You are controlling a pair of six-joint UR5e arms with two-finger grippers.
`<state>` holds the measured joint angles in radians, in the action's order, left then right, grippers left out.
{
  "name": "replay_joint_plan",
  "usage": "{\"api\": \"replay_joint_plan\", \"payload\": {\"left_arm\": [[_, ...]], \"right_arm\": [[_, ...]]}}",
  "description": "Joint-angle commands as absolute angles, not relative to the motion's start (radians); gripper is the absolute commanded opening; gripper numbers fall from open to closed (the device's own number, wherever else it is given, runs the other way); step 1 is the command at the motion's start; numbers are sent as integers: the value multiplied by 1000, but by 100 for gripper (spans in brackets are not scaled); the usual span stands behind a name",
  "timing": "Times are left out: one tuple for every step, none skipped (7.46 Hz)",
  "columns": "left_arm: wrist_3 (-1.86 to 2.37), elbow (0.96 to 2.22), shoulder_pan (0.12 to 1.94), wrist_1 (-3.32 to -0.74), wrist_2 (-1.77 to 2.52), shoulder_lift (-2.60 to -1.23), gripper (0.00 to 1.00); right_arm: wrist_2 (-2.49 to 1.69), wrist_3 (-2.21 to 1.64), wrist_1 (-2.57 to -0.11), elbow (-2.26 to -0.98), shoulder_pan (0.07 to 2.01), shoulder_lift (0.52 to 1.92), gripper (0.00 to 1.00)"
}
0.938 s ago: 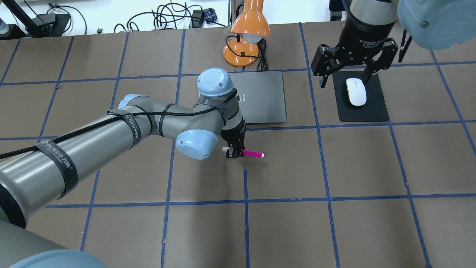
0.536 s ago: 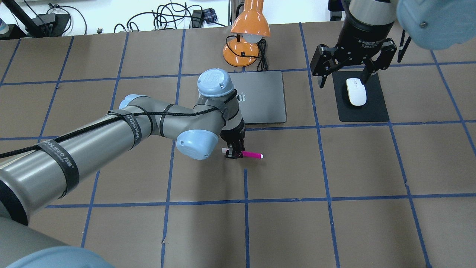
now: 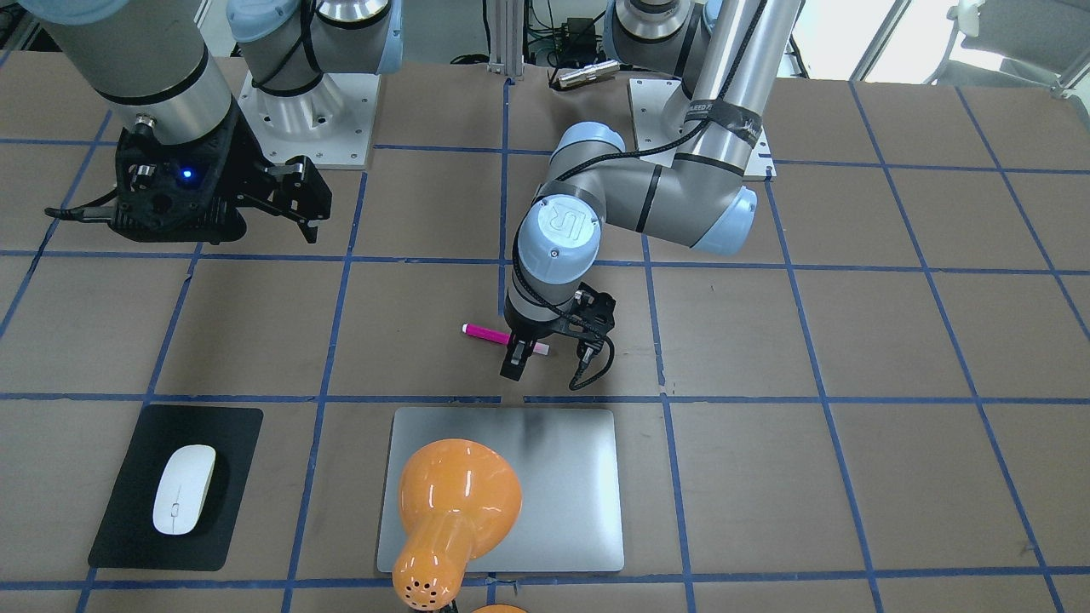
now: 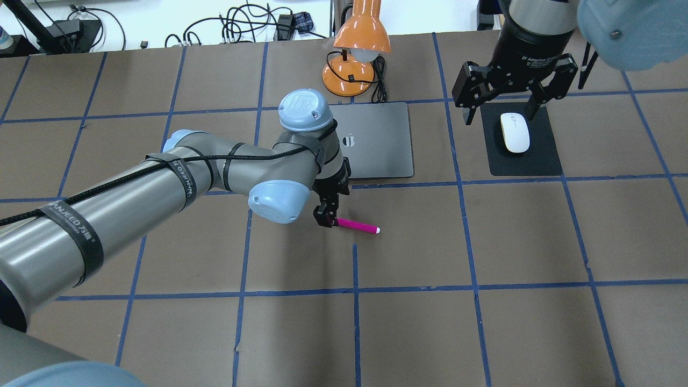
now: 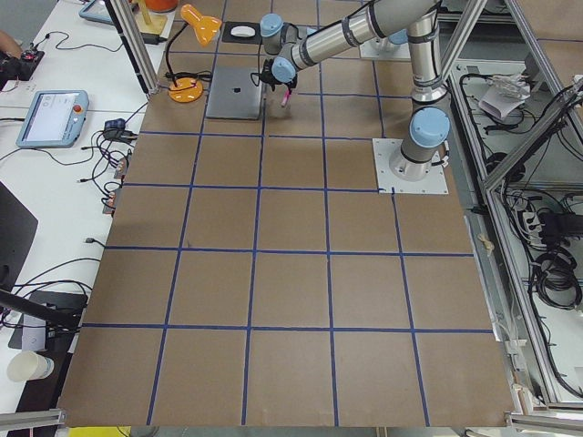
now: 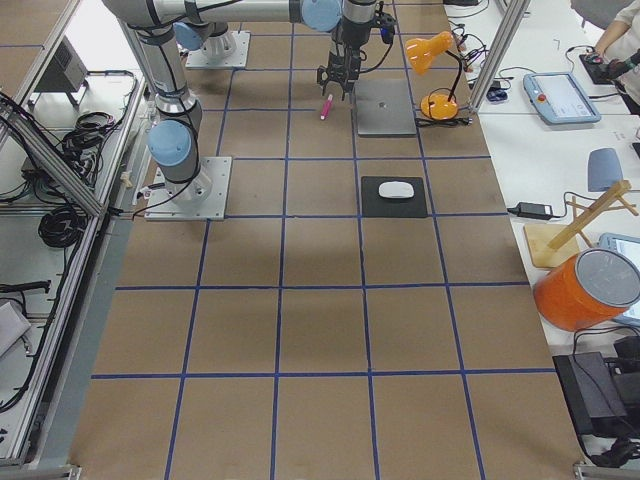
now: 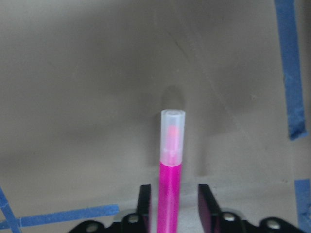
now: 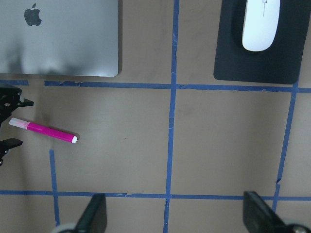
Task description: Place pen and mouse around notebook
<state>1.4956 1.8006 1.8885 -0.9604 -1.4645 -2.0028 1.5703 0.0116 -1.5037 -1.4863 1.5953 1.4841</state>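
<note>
The magenta pen (image 4: pixel 357 226) lies slanted on the brown table just in front of the silver notebook (image 4: pixel 381 140). My left gripper (image 4: pixel 324 217) is down at its pale cap end. In the left wrist view the pen (image 7: pixel 171 170) runs between the two fingers (image 7: pixel 145 199) with a gap on each side, so the gripper is open. The white mouse (image 4: pixel 515 132) rests on a black mat (image 4: pixel 543 156) to the right of the notebook. My right gripper (image 4: pixel 502 110) hangs open above the mat's far edge, with nothing in it.
An orange desk lamp (image 4: pixel 357 48) stands behind the notebook, and its cord lies beside it. Cables run along the far table edge. Blue tape lines grid the brown surface.
My left wrist has barely moved, so the gripper is still at the pen's cap end. The pen still lies at a slant. The right gripper has barely moved.
</note>
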Motion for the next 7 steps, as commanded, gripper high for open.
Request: {"api": "replay_joint_plan", "payload": {"left_arm": [[1214, 1786, 1821, -972, -1502, -1953, 100], [1069, 1758, 1774, -1026, -1506, -1931, 100], [896, 1726, 1725, -1105, -1506, -1904, 100], [714, 1677, 1660, -1214, -1508, -1876, 100], [561, 1616, 1601, -1329, -1509, -1852, 100], [390, 1565, 1553, -1421, -1564, -1835, 100], [262, 1534, 1517, -1498, -1587, -1806, 100]], "right_arm": [[1572, 8, -1499, -1486, 1595, 1485, 100], [1572, 8, -1503, -1486, 1595, 1483, 100], [1572, 8, -1500, -1486, 1595, 1485, 100], [1572, 8, -1502, -1486, 1595, 1485, 100], [1572, 8, -1499, -1486, 1595, 1485, 100], [1568, 8, -1502, -1486, 1595, 1485, 100], [1571, 8, -1508, -1486, 1595, 1483, 100]]}}
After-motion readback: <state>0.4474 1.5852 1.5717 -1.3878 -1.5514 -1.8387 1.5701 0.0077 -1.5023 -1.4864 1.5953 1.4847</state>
